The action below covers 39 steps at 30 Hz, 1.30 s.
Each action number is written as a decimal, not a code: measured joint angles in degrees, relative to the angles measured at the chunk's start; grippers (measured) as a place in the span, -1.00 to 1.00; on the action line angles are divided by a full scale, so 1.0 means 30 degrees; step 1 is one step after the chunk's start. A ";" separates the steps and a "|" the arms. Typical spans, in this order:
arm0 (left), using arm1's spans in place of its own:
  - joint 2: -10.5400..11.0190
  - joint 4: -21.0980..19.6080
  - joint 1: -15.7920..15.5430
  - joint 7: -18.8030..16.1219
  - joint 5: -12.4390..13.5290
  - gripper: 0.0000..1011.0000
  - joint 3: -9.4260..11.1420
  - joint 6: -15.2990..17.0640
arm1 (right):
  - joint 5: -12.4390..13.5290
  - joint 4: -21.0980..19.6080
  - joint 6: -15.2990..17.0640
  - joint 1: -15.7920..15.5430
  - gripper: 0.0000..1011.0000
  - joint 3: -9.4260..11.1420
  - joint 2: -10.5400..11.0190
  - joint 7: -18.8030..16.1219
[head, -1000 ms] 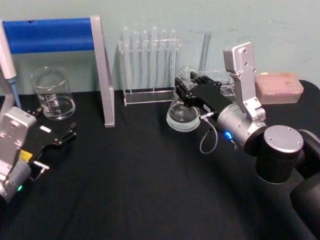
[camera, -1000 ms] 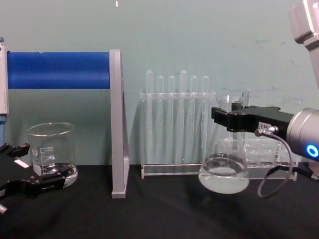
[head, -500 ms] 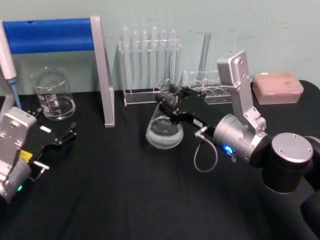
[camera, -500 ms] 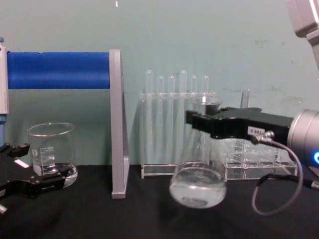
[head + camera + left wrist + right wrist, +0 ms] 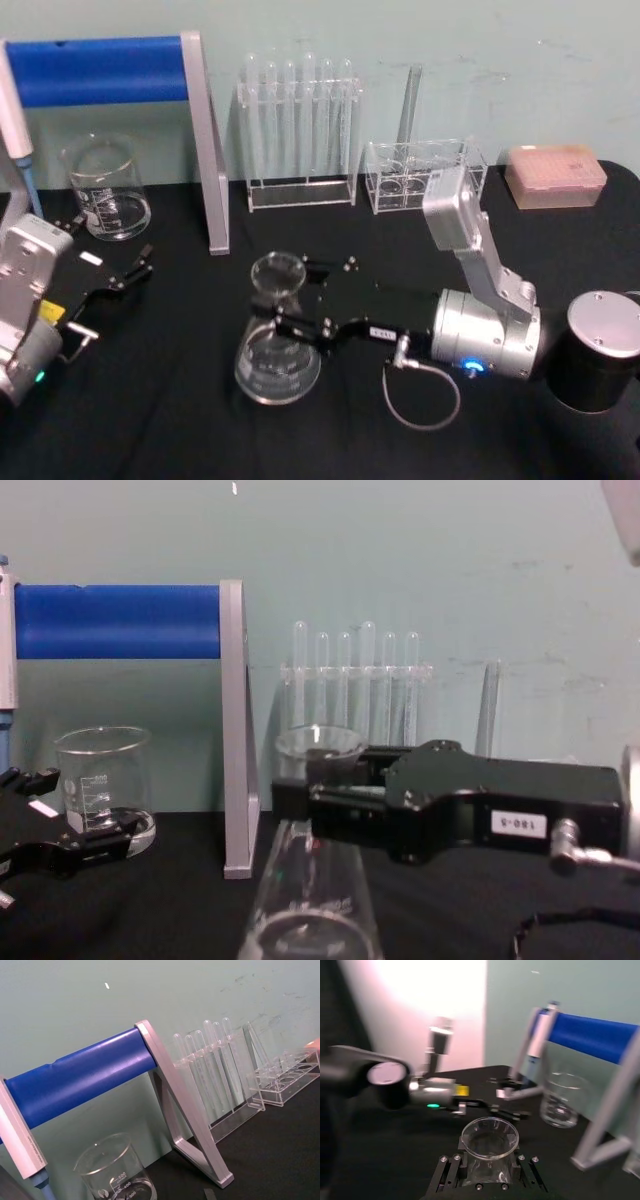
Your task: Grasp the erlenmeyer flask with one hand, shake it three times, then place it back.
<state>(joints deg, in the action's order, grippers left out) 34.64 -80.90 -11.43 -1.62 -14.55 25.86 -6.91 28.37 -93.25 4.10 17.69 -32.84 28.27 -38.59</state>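
Glass erlenmeyer flask is hanging upright at the front centre of the tabletop. The right claw is pinching its neck under the flared rim, probably leaving the wide base free for shaking. A little clear liquid is pooling inside. The left claw is idling, spread, near the beaker.

beaker back left | blue-bar stand beside it | test-tube rack mid-back | pink box back right
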 joint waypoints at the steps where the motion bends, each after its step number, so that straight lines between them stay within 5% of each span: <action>1: 0.0000 0.0000 0.0000 0.0000 0.0000 0.98 0.0000 0.0000 | 0.0094 -0.0035 -0.0097 0.0031 -0.10 -0.0090 0.0114 -0.0289; 9: 0.0000 0.0000 -0.0001 0.0000 0.0000 0.98 -0.0001 0.0000 | 0.0778 -0.0290 -0.0731 0.0346 -0.10 -0.0897 0.0950 -0.2372; 19: 0.0000 0.0000 -0.0001 0.0000 0.0001 0.98 -0.0001 0.0001 | 0.0978 -0.0275 -0.0989 0.0599 -0.10 -0.1361 0.1200 -0.2278; 29: 0.0000 0.0000 -0.0001 0.0000 0.0000 0.98 0.0000 0.0001 | 0.0163 0.0234 -0.0838 0.0564 -0.10 -0.0781 0.0257 0.1471; 31: 0.0001 0.0000 -0.0001 0.0000 0.0001 0.98 -0.0001 0.0001 | -0.0450 0.0552 -0.0726 0.0469 -0.10 -0.0299 -0.0320 0.3214; 39: 0.0000 0.0000 -0.0001 0.0000 0.0001 0.98 0.0000 0.0000 | -0.1624 0.1454 -0.0263 0.0381 -0.10 0.0956 -0.1803 0.6948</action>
<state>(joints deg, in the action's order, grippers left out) 34.65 -80.90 -11.43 -1.62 -14.55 25.86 -6.91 23.50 -88.89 3.31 18.83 -29.97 22.86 -17.74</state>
